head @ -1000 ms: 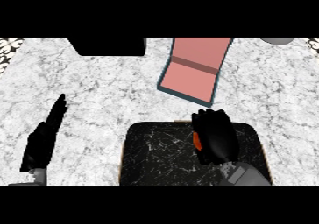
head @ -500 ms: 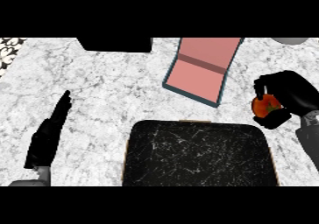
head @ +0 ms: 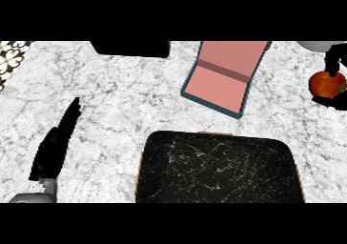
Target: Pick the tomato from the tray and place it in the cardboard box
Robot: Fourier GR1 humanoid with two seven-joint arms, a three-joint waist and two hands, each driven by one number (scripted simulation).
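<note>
Marble counter (head: 120, 95), right hand (head: 340, 97) curled round tomato (head: 327, 83); orientation unreadable

L hand (head: 55, 145): open, fingers straight and together, pointing toward counter's far edge; sits near counter's left-front corner, grey forearm entering at front edge. R hand (head: 340, 78): at counter's right edge, toward far-right corner, fingers and thumb curled round a tomato (head: 327, 83). R forearm out of view.
</note>
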